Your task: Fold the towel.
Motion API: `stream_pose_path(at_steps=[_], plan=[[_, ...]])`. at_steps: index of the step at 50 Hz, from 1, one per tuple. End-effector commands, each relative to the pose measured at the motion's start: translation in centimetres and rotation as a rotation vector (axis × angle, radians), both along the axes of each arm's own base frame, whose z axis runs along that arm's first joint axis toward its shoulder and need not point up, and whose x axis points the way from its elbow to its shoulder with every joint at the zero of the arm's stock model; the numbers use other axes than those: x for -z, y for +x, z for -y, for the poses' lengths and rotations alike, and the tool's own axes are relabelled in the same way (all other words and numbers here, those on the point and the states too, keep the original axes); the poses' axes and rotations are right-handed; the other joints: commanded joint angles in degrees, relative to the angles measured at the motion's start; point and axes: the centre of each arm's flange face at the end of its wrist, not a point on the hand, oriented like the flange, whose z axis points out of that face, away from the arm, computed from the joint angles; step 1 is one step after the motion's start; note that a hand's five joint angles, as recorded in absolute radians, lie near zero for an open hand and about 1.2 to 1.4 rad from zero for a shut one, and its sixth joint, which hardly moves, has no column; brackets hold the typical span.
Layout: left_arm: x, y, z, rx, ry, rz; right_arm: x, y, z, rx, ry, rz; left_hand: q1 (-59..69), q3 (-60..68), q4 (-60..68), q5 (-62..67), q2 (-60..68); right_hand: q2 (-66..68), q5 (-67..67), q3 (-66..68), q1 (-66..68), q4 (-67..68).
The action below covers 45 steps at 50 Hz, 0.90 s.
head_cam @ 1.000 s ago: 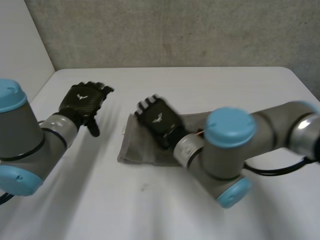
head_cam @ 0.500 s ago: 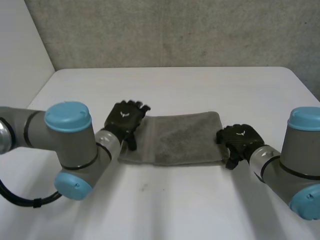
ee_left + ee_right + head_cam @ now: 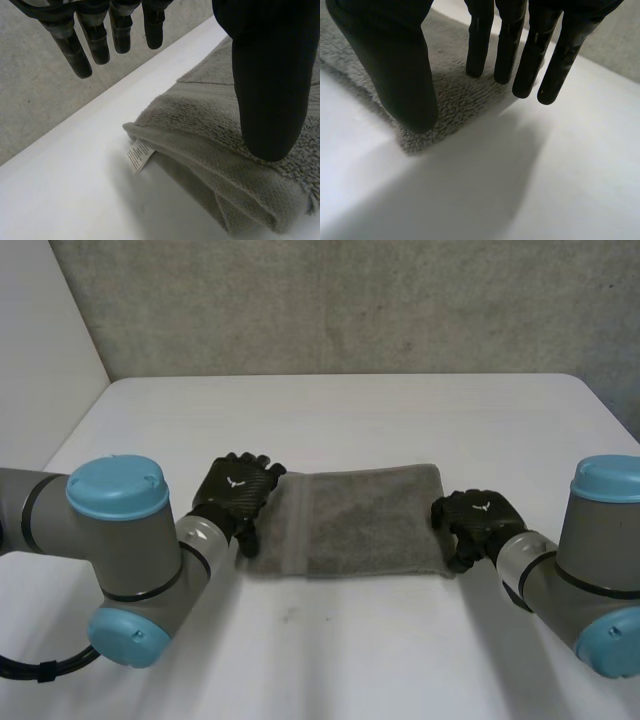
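White bench [image 3: 350,410] in front of a rough grey wall [image 3: 350,300]. In the middle of the bench, a grey towel [image 3: 360,520], folded into a long flat band with layered edges.

At the towel's left short end, the left hand [image 3: 235,495], back upward, on a grey arm with light-blue caps. Its fingers [image 3: 100,45] straight and slightly spread, hanging over bare bench just past that end of the towel, holding nothing. Its thumb [image 3: 270,90] down over the towel's corner, contact unclear. A small white label [image 3: 138,155] sticking out from the towel's fold near that corner.

At the towel's right short end, the right hand [image 3: 478,520], also back upward. Here the fingers [image 3: 480,45] partly curled, tips just above the towel's edge. The thumb [image 3: 405,75] over the towel's near corner, nothing gripped between them.
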Motion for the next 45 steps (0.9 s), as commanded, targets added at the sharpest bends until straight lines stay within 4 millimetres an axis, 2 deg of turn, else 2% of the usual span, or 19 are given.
stream_pose_path(at_steps=[1,13,19,20,21,22,24,27,31,32,34,35,37,38,39,40,42,43,45], plan=[[-0.1,0.0,0.2,-0.001,-0.005,-0.003,-0.1,-0.4,-0.7,0.006,0.022,0.004,1.70,1.65,1.76,1.62,1.69,3.36,4.20,4.34,8.22,4.29],[0.1,0.1,0.1,-0.004,0.002,0.001,0.1,-0.3,-1.2,0.004,0.043,0.003,1.70,1.65,1.76,1.62,1.69,2.50,3.34,3.48,7.36,3.43],[0.2,0.1,0.0,-0.004,0.003,0.002,0.7,-0.1,-0.3,0.006,0.015,0.012,1.53,1.48,1.60,1.45,1.52,21.69,22.53,22.68,26.55,22.62],[0.1,0.1,0.0,-0.004,0.001,0.002,1.3,-0.1,0.1,0.008,0.011,0.013,1.53,1.48,1.60,1.45,1.52,32.35,33.19,33.33,37.21,33.28],[0.1,0.1,0.0,-0.004,0.001,0.002,1.3,-0.1,0.1,0.008,0.011,0.013,1.53,1.48,1.60,1.45,1.52,32.46,33.30,33.44,37.32,33.39],[0.1,0.2,0.0,-0.008,0.002,0.001,1.6,-0.2,0.4,0.015,0.009,0.014,1.37,1.32,1.43,1.28,1.35,46.39,47.23,47.37,51.25,47.32],[-0.2,0.2,0.0,-0.008,0.000,-0.002,1.6,-0.2,0.8,0.020,-0.002,0.016,1.36,1.31,1.43,1.28,1.35,46.53,47.37,47.51,51.39,47.46],[-0.8,0.5,-0.1,-0.017,-0.006,-0.009,0.8,0.0,1.2,0.017,-0.036,0.018,1.20,1.15,1.26,1.11,1.18,46.53,47.37,47.51,51.39,47.46],[-2.5,1.3,0.0,-0.037,-0.038,-0.028,-2.9,1.2,2.6,-0.003,-0.167,0.045,1.36,1.31,1.43,1.28,1.35,46.53,47.37,47.51,51.39,47.46],[-2.5,1.3,0.0,-0.037,-0.038,-0.028,-2.9,1.2,2.6,-0.004,-0.167,0.045,1.36,1.31,1.43,1.28,1.35,46.53,47.37,47.51,51.39,47.46],[-3.5,2.2,0.5,-0.064,-0.058,-0.039,-5.4,3.6,2.6,-0.066,-0.233,0.085,1.20,1.15,1.26,1.11,1.18,46.53,47.37,47.51,51.39,47.46],[-3.5,2.2,0.5,-0.064,-0.059,-0.039,-5.4,3.7,2.6,-0.066,-0.233,0.085,1.20,1.15,1.26,1.11,1.18,46.53,47.37,47.51,51.39,47.46],[-4.1,3.1,0.9,-0.094,-0.071,-0.045,-7.1,7.9,0.6,-0.195,-0.284,0.113,1.20,1.15,1.26,1.11,1.18,46.53,47.37,47.51,51.39,47.46],[-4.1,3.1,0.9,-0.094,-0.071,-0.045,-7.1,8.0,0.6,-0.195,-0.284,0.114,1.20,1.15,1.26,1.11,1.18,46.53,47.37,47.51,51.39,47.46],[-4.5,3.5,1.1,-0.105,-0.077,-0.050,-7.5,10.3,-0.6,-0.267,-0.294,0.128,1.03,0.98,1.09,0.94,1.02,46.53,47.37,47.51,51.39,47.46],[-4.5,3.5,1.1,-0.105,-0.077,-0.050,-7.5,10.3,-0.7,-0.267,-0.294,0.128,1.03,0.98,1.09,0.94,1.01,46.53,47.37,47.51,51.39,47.46],[-4.6,4.5,1.5,-0.134,-0.076,-0.048,-7.4,14.1,-3.2,-0.408,-0.288,0.159,1.03,0.98,1.09,0.94,1.01,46.53,47.37,47.51,51.39,47.46],[-4.6,4.5,1.5,-0.134,-0.076,-0.048,-7.4,14.1,-3.3,-0.408,-0.287,0.159,1.03,0.98,1.09,0.94,1.01,46.53,47.37,47.51,51.39,47.46],[-4.4,5.2,1.8,-0.157,-0.070,-0.047,-5.9,16.8,-5.2,-0.520,-0.255,0.177,1.19,1.14,1.26,1.11,1.18,46.53,47.37,47.51,51.39,47.46]])
